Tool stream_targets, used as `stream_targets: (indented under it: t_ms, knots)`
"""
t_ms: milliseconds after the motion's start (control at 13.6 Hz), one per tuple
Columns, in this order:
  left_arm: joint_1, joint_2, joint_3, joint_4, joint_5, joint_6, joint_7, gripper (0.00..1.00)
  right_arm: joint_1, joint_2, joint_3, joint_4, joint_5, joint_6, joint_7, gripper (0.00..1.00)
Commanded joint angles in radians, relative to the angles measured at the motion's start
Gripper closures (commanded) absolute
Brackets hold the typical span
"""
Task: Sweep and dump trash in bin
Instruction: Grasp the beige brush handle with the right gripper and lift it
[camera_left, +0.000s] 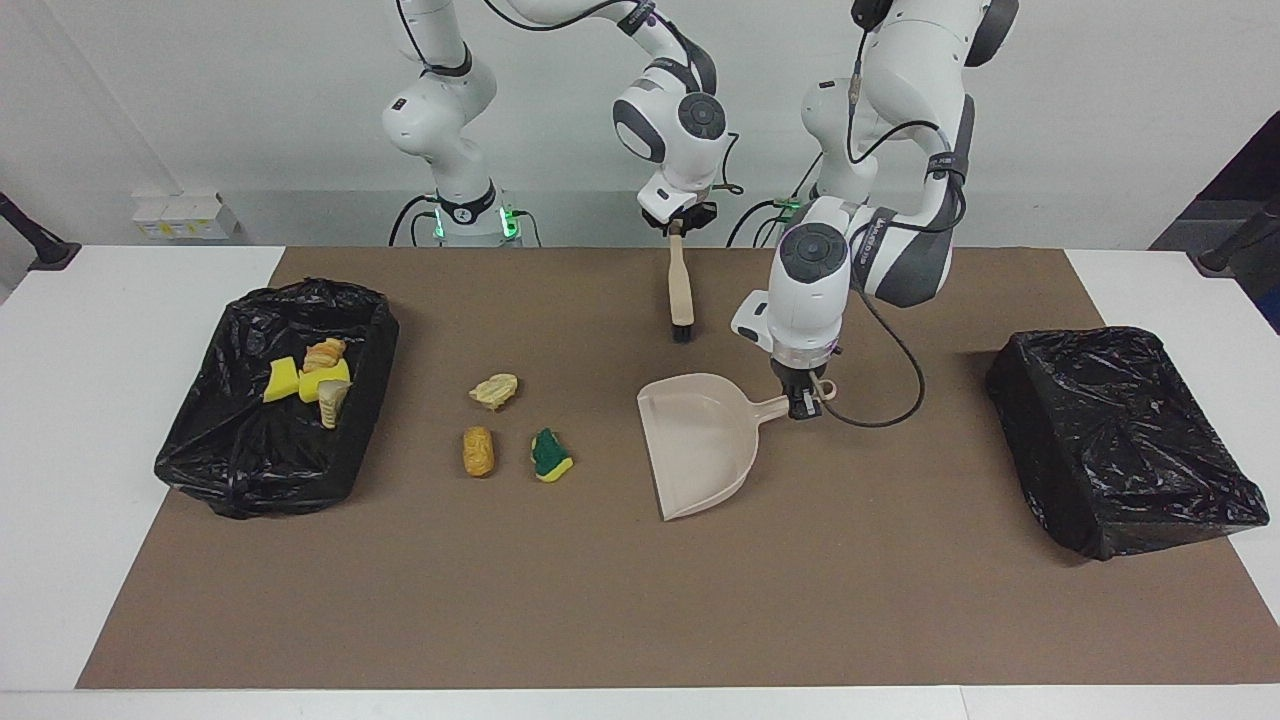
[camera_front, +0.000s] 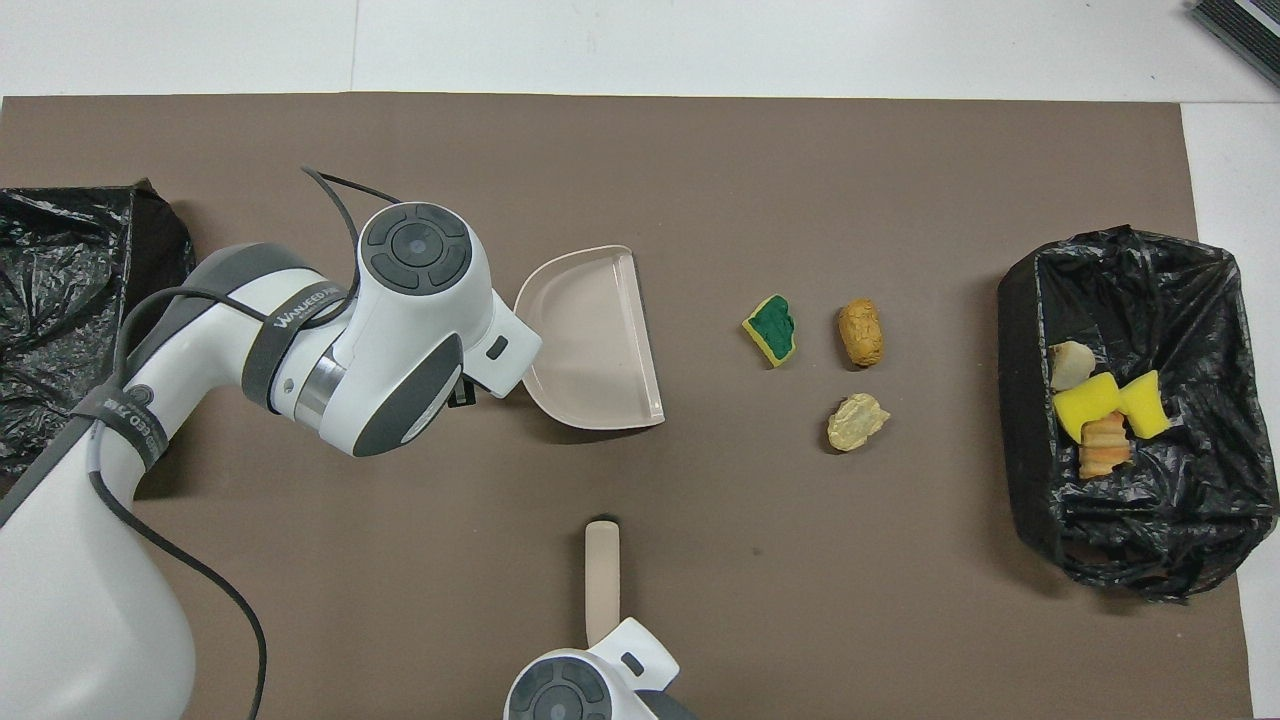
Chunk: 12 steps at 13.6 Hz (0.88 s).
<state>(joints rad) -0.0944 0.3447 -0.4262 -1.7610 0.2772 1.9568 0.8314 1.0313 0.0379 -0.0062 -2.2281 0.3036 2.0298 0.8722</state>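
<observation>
Three loose pieces of trash lie on the brown mat: a pale tan lump (camera_left: 495, 390) (camera_front: 857, 421), an orange-brown oblong lump (camera_left: 478, 451) (camera_front: 861, 333) and a green-and-yellow sponge (camera_left: 550, 456) (camera_front: 771, 330). Several more pieces (camera_left: 312, 378) (camera_front: 1100, 410) lie in the black-lined bin (camera_left: 372, 400) (camera_front: 1018, 400) at the right arm's end. My left gripper (camera_left: 803, 404) is shut on the handle of the beige dustpan (camera_left: 700, 445) (camera_front: 595, 340), whose mouth faces the loose trash. My right gripper (camera_left: 680, 224) is closing on the handle end of the brush (camera_left: 681, 290) (camera_front: 602, 580).
A second black-lined bin (camera_left: 1120, 440) (camera_front: 60, 250) stands at the left arm's end of the mat. White table shows around the mat (camera_left: 640, 600). In the overhead view my left gripper is hidden under its own wrist and my right gripper is out of the picture.
</observation>
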Motion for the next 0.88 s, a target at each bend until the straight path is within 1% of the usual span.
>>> stream_targets:
  t_ms: [0, 73, 220, 367, 588, 661, 808]
  knots:
    - [-0.016, -0.012, 0.006, -0.021, 0.011, 0.011, -0.026, 1.00, -0.002, 0.008, -0.003, 0.007, 0.029, 0.027, -0.039, 1.00]
    - [-0.016, -0.012, 0.007, -0.021, 0.013, 0.017, -0.028, 1.00, -0.004, 0.013, -0.004, 0.039, 0.029, 0.012, -0.045, 1.00]
    - [-0.018, -0.010, 0.006, -0.020, 0.013, 0.024, -0.026, 1.00, -0.054, -0.015, -0.011, 0.051, 0.017, -0.002, -0.061, 1.00]
    - [-0.019, -0.010, 0.006, -0.020, 0.014, 0.027, -0.028, 1.00, -0.159, -0.065, -0.012, 0.059, 0.012, -0.070, -0.122, 1.00]
    - [-0.019, -0.010, 0.007, -0.020, 0.017, 0.039, -0.028, 1.00, -0.320, -0.127, -0.014, 0.067, -0.069, -0.182, -0.189, 1.00]
    - [-0.019, -0.010, 0.007, -0.020, 0.017, 0.039, -0.028, 1.00, -0.380, -0.139, -0.014, 0.074, -0.089, -0.225, -0.232, 1.00]
    - [-0.019, -0.010, 0.007, -0.020, 0.017, 0.039, -0.028, 1.00, -0.514, -0.128, -0.014, 0.097, -0.162, -0.288, -0.300, 1.00]
